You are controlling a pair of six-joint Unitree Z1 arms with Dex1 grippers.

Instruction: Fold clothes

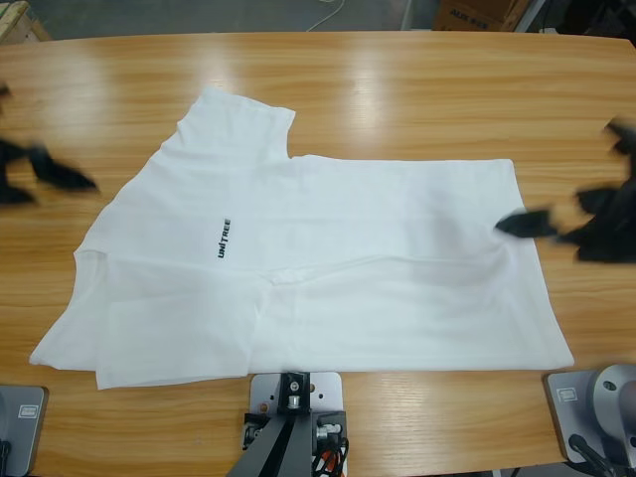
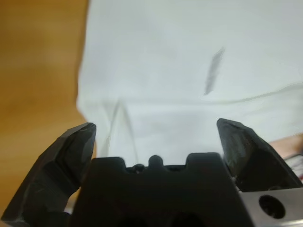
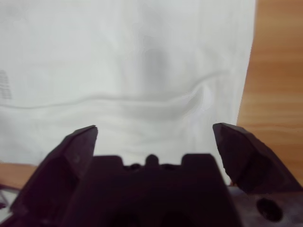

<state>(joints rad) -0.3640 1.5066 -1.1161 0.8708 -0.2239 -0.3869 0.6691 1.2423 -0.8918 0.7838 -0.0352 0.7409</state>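
T-shirt (image 1: 328, 268): white, spread flat across the middle of the wooden table (image 1: 397, 89), lying sideways, hem toward the right edge of the picture, shoulders toward the left.
Lettering (image 1: 225, 238): small, black, on the chest, running up and down in the picture.
Far sleeve (image 1: 234, 124): spread out flat toward the table's far side.
Near side: the cloth is folded over onto the body, with a crease line running along the middle.
Left gripper (image 1: 45, 169): black, at the left edge, over bare wood, apart from the shirt.
Right gripper (image 1: 542, 227): black, entering from the right edge, its tip over the hem end of the shirt.
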